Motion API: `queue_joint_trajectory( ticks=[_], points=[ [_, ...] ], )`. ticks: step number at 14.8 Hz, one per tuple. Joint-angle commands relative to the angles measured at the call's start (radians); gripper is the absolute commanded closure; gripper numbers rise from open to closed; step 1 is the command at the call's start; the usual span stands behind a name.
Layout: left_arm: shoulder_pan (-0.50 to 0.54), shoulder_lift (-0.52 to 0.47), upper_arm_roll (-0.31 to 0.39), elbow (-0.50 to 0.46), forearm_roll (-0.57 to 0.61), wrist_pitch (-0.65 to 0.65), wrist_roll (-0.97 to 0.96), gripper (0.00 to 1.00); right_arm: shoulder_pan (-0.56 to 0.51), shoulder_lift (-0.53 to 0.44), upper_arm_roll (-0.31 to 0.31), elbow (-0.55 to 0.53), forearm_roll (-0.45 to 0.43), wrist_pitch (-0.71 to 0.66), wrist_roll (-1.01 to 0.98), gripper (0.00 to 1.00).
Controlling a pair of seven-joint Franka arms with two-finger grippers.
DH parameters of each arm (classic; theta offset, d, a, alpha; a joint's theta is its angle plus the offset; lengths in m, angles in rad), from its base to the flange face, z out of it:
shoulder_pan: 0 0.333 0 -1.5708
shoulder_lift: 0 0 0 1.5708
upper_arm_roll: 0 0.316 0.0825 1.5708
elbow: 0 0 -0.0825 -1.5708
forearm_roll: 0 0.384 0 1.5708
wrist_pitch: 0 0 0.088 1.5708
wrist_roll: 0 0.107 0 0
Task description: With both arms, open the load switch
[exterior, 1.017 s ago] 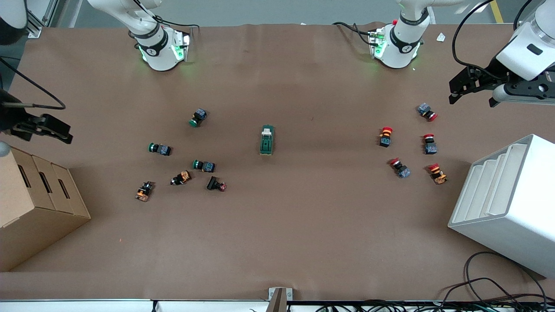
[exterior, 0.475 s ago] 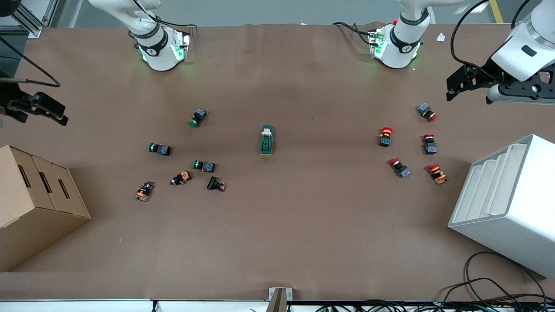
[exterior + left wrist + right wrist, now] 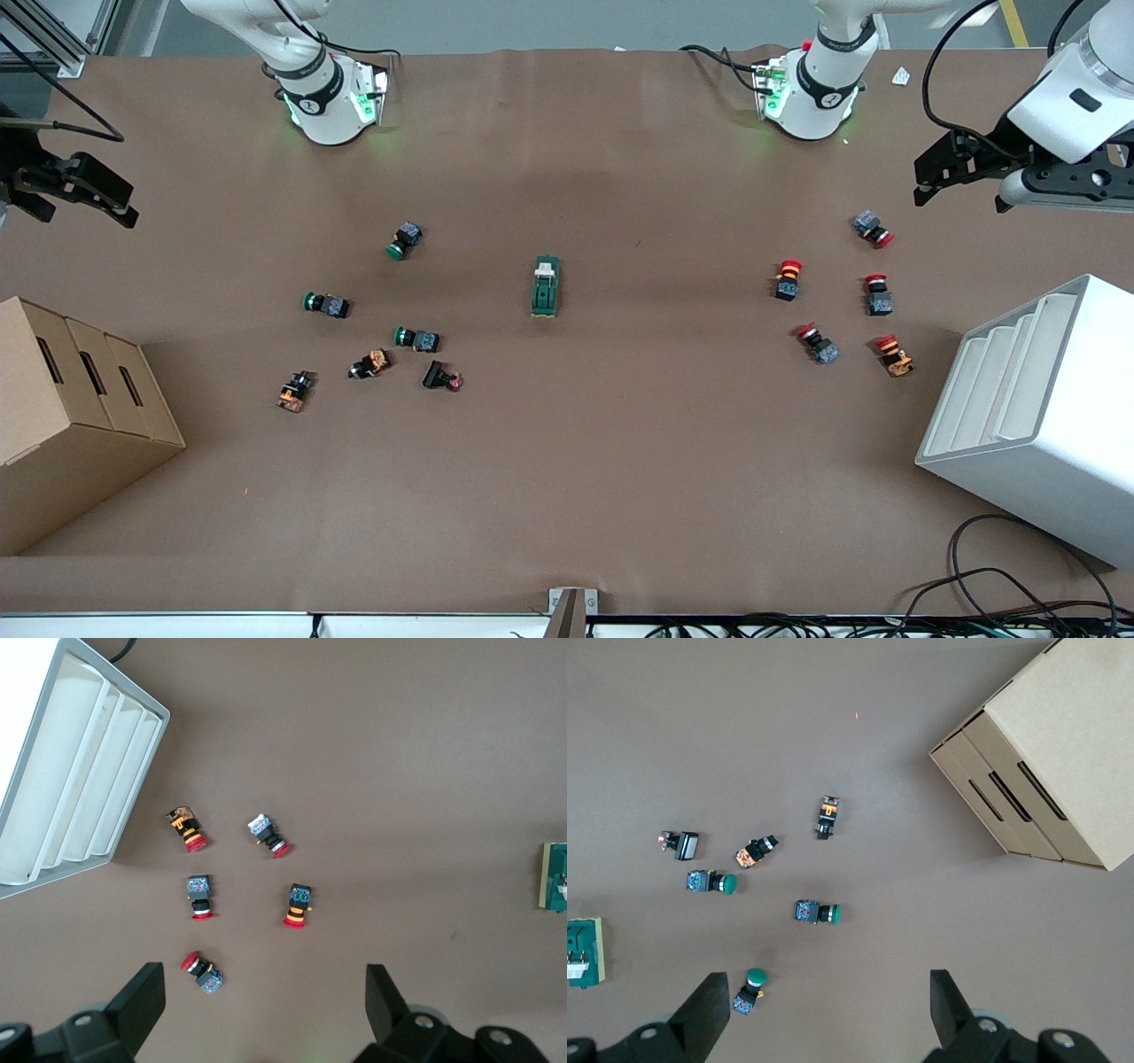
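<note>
Since the earlier frame, only the right gripper [image 3: 75,190] has shifted, upward toward its base. Load switch [image 3: 546,286] lies mid-table, long axis toward the bases, between both grippers. Left gripper [image 3: 961,173]: likewise spread, empty, about equally distant.

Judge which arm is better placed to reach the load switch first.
Neither clearly. The load switch lies mid-table between both bases. The left pincer and right pincer, both open and empty, hang high at their own table ends. Left looks marginally closer, if anything.
</note>
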Motion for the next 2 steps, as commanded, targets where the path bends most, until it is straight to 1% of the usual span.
queue_joint_trajectory(
  ticks=[1, 2],
  points=[
    [-0.001, -0.001, 0.004, 0.015, -0.005, -0.013, 0.009, 0.0, -0.015, -0.033, 0.018, -0.039, -0.003, 0.004, -0.003, 0.0],
    [0.001, 0.001, 0.006, 0.016, -0.005, -0.013, 0.009, 0.0, -0.017, -0.033, 0.018, -0.034, -0.003, 0.002, -0.003, 0.0]
  ],
)
